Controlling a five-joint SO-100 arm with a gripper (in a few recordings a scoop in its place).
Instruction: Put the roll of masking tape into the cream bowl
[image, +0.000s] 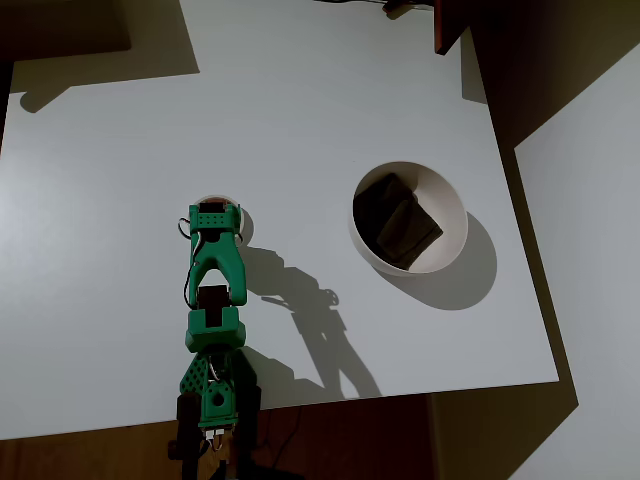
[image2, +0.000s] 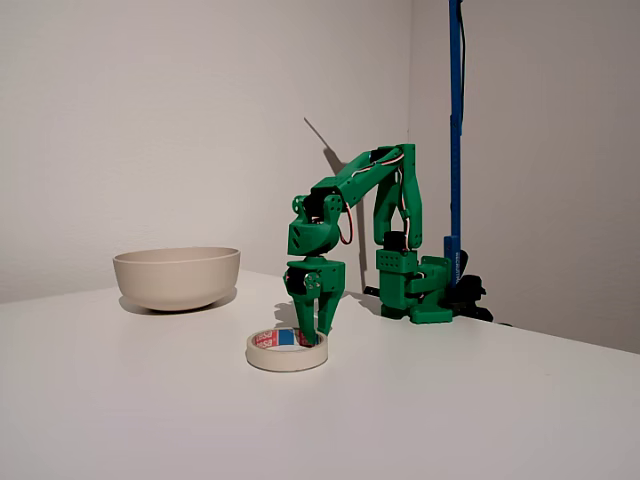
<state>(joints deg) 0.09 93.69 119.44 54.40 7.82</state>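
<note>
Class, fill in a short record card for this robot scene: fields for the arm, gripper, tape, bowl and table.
arm: green, bent forward and down over the tape
gripper: pointing down, tips at the tape's far rim; nearly shut
roll of masking tape: lying flat on the table, outside the bowl
cream bowl: upright, apart from the tape, a dark cloth inside
table: white

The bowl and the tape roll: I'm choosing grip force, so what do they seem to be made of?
The cream bowl looks like matte ceramic or hard plastic: smooth thin walls with no gloss, so I can't say which. The roll of masking tape looks like wound paper tape, dull cream outside, on a core printed red and blue. The gripper has its fingers at the roll's rim.
</note>
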